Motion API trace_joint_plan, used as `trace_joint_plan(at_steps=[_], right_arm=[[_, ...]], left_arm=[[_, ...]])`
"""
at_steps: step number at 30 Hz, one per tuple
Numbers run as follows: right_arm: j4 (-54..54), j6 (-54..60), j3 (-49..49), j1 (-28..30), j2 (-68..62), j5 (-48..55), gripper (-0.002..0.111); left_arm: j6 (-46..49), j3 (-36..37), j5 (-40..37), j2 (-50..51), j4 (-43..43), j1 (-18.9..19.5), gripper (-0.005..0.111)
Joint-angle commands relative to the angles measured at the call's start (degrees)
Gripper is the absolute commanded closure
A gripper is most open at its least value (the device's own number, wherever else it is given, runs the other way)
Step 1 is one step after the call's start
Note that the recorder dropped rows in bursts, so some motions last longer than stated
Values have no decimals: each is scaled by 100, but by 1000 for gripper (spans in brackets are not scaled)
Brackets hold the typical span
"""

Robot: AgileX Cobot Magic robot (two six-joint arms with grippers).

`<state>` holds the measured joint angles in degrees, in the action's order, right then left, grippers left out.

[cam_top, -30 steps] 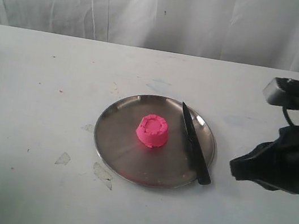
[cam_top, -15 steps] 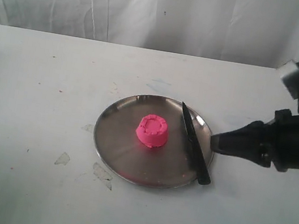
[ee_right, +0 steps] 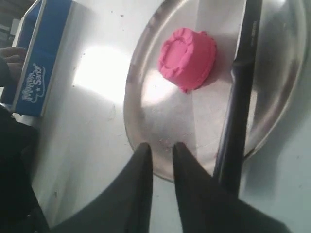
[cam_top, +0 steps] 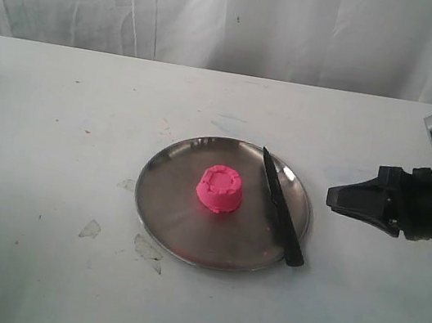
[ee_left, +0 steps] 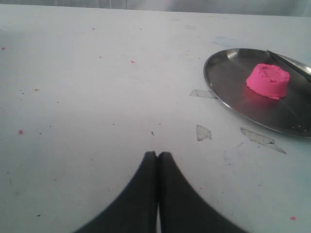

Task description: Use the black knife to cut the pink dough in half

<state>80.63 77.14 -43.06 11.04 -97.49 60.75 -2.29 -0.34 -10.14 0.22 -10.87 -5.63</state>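
Right gripper (ee_right: 161, 146): empty, its two fingers a narrow gap apart, hovering off the right edge of the steel plate (cam_top: 167, 203) and pointing toward it.
Pink dough (cam_top: 221, 188): one whole round puck with a crimped rim, sitting at the plate's middle, uncut.
Black knife (cam_top: 281, 208): lying flat on the plate's right part, just beside the dough without touching it. The tip points toward the plate's far rim and the handle end juts past the near right rim.
Plate: round and shiny, resting on the white table (cam_top: 53, 143).
Left gripper (ee_left: 157, 154): fingers pressed together, holding nothing, well apart from the plate.
Step in hand: most likely the reach for the knife handle; no cut has begun.
Doing it well: spread the fingers wider than the handle, turn them across it, and close on the part overhanging the rim, where there is room beneath. Lift straight up so the plate does not slide, then bring the edge down through the dough's centre.
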Motion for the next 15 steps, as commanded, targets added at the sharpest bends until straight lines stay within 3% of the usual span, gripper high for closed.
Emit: trace_joint_plan(at_steps=[1, 4, 15], right_arm=[[-120, 87, -314, 29, -289, -101, 78], [-246, 102, -547, 1, -520, -110, 73], [-660, 37, -1323, -482, -1381, -93, 73]], left_arm=[[-34, 34, 1, -22, -17, -17, 107], [-34, 34, 1, -22, -17, -17, 107], [-34, 34, 1, -22, -17, -17, 107]])
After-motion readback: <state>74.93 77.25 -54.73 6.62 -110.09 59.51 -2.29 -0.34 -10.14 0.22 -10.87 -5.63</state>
